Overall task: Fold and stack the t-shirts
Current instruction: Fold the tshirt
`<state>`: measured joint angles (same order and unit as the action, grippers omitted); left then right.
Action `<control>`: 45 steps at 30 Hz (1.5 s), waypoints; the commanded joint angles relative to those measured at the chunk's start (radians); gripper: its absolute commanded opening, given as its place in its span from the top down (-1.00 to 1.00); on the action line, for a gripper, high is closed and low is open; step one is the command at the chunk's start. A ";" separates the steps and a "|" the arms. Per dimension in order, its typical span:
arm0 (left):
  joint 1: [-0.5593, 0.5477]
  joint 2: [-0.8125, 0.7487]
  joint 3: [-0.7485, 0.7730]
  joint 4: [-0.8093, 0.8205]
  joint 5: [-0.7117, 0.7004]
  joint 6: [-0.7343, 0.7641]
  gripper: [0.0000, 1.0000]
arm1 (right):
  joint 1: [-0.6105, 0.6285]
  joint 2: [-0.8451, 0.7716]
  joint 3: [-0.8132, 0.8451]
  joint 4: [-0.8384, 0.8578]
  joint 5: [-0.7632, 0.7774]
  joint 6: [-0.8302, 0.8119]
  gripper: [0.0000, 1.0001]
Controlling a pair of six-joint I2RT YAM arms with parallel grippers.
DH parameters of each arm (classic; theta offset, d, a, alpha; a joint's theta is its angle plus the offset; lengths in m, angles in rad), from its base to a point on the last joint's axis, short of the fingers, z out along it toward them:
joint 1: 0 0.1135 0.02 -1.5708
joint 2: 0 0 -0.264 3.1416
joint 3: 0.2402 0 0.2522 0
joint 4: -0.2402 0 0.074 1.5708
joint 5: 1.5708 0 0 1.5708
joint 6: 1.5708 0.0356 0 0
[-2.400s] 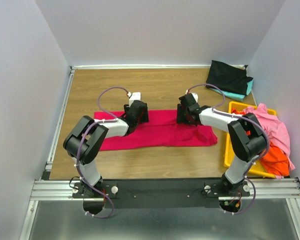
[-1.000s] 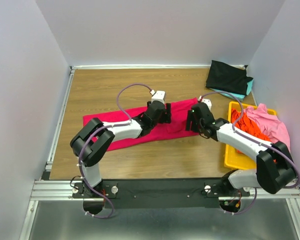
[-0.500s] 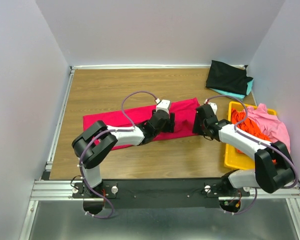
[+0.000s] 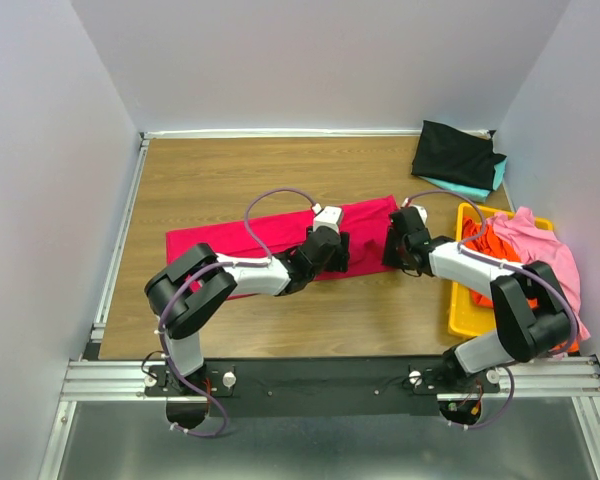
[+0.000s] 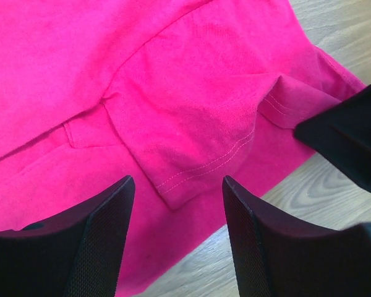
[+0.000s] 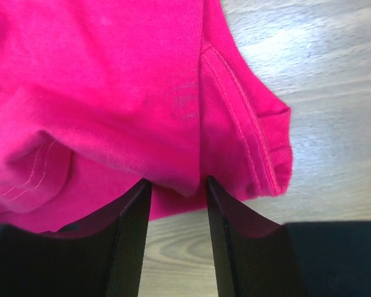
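Note:
A crimson-red t-shirt (image 4: pixel 250 238), folded into a long strip, lies slanted across the table's middle. My left gripper (image 4: pixel 336 252) is low over the near edge of its right part. In the left wrist view that gripper (image 5: pixel 177 185) is open, with a stitched sleeve hem (image 5: pixel 204 167) lying between its fingertips. My right gripper (image 4: pixel 395 247) is at the shirt's right end. It is open but narrow (image 6: pixel 176 184), and a fold of red cloth (image 6: pixel 179 167) bulges between its fingertips. A black t-shirt (image 4: pixel 458 152) lies folded on a teal one (image 4: pixel 485 186) at the back right.
A yellow bin (image 4: pixel 460 300) stands at the right edge, holding an orange shirt (image 4: pixel 495 245) and a pink shirt (image 4: pixel 545 250) that spill over its rim. Bare wooden table (image 4: pixel 280 170) lies behind the red shirt. Grey walls close in the left, back and right.
The left gripper has slid from the shirt's middle to its right part. The right gripper has moved to the shirt's right end and its jaws have narrowed around the cloth fold.

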<state>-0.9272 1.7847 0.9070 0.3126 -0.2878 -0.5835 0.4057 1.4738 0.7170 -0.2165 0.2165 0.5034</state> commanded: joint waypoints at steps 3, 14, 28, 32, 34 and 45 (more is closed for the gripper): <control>-0.010 0.005 -0.003 0.000 -0.042 -0.015 -0.31 | -0.015 0.039 0.019 0.049 -0.038 -0.016 0.13; -0.018 0.016 -0.008 -0.047 -0.093 -0.033 -0.25 | -0.015 -0.026 -0.005 0.046 -0.068 -0.014 0.45; -0.042 0.028 0.001 -0.049 -0.065 -0.041 -0.18 | -0.015 -0.085 0.005 -0.035 -0.095 -0.045 0.99; -0.045 0.047 0.010 -0.049 -0.067 -0.044 -0.17 | -0.015 -0.092 0.016 -0.064 -0.117 -0.059 0.99; -0.045 0.058 0.015 -0.049 -0.074 -0.047 -0.17 | -0.015 -0.093 0.012 -0.075 -0.129 -0.060 0.99; -0.050 0.068 0.047 -0.055 -0.109 -0.044 0.01 | -0.015 -0.095 -0.004 -0.083 -0.144 -0.065 0.99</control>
<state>-0.9646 1.8374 0.9249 0.2592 -0.3592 -0.6189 0.3950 1.3972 0.7170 -0.2722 0.0910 0.4538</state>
